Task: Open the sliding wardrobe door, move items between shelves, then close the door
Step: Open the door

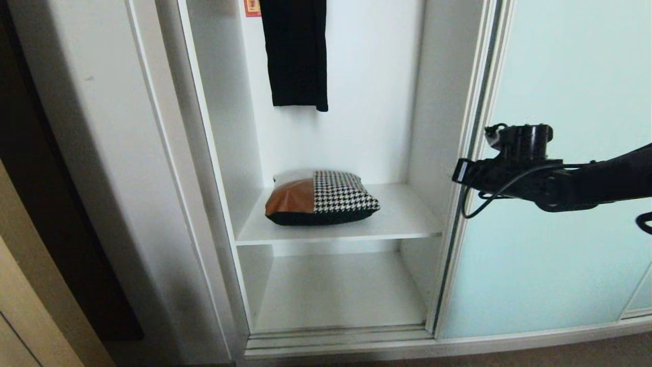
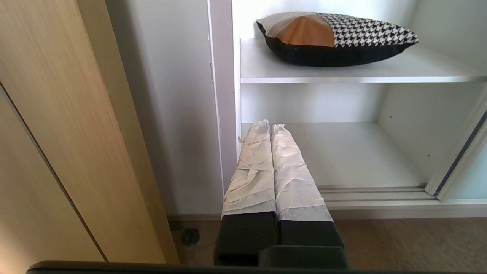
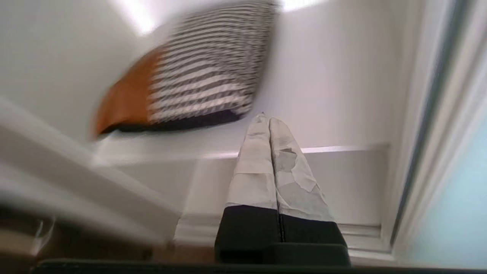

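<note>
**Door slid open, cushion on upper shelf, both grippers pinched shut and empty**

We see the sliding wardrobe door (image 1: 560, 168) pushed to the right, its frosted aqua glass filling the right side of the head view. Its slim frame edge runs down next to the compartment's right wall, so the compartment mouth is open across its full width. The floor track (image 1: 338, 336) lies along the bottom front, bare.

The cushion (image 1: 321, 198) lies flat on the upper shelf (image 1: 402, 224), houndstooth and tan patch facing up, black back down. It sits left of centre, close to the left wall and a little behind the front edge. The right part of that shelf is bare board. The lower shelf (image 1: 338, 290) has nothing on it.

Right gripper (image 3: 266, 121): 2 taped fingers pressed together, holding nothing. In the right wrist view its tips point in toward the upper shelf's front edge, right of the cushion and clear of it. In the head view the right arm (image 1: 555, 176) reaches in level in front of the door glass, outside the compartment.

Left gripper (image 2: 271, 129): fingers pressed together too, empty, low down in front of the lower shelf near the left upright (image 2: 222, 95).

Around it: a black garment (image 1: 295, 51) hangs above the cushion, its hem well clear of it. Left of the wardrobe we see the white side panel (image 1: 102, 178), then a wood-tone panel (image 2: 57, 133).
</note>
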You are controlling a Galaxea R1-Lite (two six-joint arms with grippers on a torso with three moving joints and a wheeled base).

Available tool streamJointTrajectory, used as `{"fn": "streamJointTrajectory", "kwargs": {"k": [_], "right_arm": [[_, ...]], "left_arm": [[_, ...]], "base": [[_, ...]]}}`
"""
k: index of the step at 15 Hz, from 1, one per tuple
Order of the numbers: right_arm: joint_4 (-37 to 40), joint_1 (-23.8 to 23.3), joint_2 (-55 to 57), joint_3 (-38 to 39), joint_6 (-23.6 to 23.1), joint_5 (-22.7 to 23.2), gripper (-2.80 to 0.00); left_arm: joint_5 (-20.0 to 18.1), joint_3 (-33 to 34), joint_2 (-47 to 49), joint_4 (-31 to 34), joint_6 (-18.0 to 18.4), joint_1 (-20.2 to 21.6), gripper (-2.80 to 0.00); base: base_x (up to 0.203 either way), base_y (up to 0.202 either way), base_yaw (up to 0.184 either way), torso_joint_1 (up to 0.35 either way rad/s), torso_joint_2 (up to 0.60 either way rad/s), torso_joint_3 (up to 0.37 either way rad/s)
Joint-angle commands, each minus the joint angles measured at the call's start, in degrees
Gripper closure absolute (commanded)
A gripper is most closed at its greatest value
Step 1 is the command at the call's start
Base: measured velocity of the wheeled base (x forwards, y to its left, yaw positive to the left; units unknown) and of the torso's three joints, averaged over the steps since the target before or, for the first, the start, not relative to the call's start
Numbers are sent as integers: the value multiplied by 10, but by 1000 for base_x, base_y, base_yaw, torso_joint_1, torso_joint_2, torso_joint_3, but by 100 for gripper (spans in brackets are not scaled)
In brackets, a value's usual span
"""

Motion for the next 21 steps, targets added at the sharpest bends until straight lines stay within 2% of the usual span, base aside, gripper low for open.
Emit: {"fn": "streamJointTrajectory", "kwargs": {"k": [1, 4, 7, 10, 13, 16, 19, 21], "right_arm": [[-17, -1, -129, 103, -48, 43, 0], [-43, 3, -239, 224, -115, 63, 0], [-46, 18, -382, 332, -130, 60, 0], [-23, 23, -538, 428, -136, 34, 0], [48, 24, -715, 518, -175, 20, 0], [160, 24, -893, 591, -208, 8, 0], [249, 20, -1034, 667, -222, -53, 0], [238, 18, -1063, 752, -222, -120, 0]], "left_arm": [[0, 0, 0, 0, 0, 0, 0], [0, 0, 0, 0, 0, 0, 0], [0, 0, 0, 0, 0, 0, 0], [0, 0, 0, 0, 0, 1, 0], [0, 0, 0, 0, 0, 0, 0], [0, 1, 0, 0, 0, 0, 0], [0, 0, 0, 0, 0, 0, 0], [0, 1, 0, 0, 0, 0, 0]], "base": [[0, 0, 0, 0, 0, 0], [0, 0, 0, 0, 0, 0], [0, 0, 0, 0, 0, 0], [0, 0, 0, 0, 0, 0], [0, 0, 0, 0, 0, 0], [0, 0, 0, 0, 0, 0], [0, 0, 0, 0, 0, 0], [0, 0, 0, 0, 0, 0]]}}
